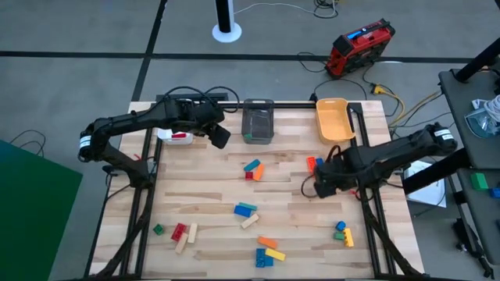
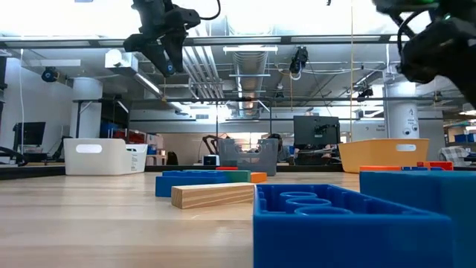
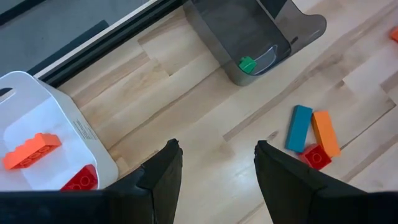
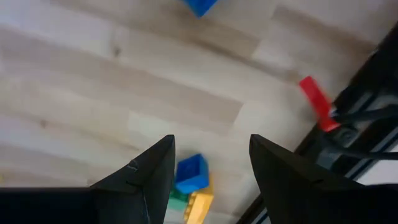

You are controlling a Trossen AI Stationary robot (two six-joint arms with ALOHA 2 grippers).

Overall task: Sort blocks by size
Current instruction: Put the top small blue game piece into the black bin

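Blocks lie scattered on the wooden table: a blue, orange and red group (image 1: 252, 168) (image 3: 311, 134), a blue one (image 1: 245, 209) beside a wood bar (image 1: 250, 222), and a blue, green and yellow group (image 1: 342, 232) (image 4: 189, 180) at the near right. My left gripper (image 1: 221, 136) (image 3: 217, 149) hangs open and empty high above the table, between the white bin (image 1: 176, 136) and the grey bin (image 1: 258, 121). My right gripper (image 1: 320, 183) (image 4: 211, 140) is open and empty, raised over the right half of the table.
The white bin (image 3: 37, 124) holds an orange block (image 3: 31, 151) and a red block (image 3: 81, 180). The grey bin (image 3: 242, 31) holds a green block (image 3: 247, 63). An orange bin (image 1: 332, 117) stands at the far right. More blocks lie near the front edge (image 1: 269, 251) (image 1: 179, 232).
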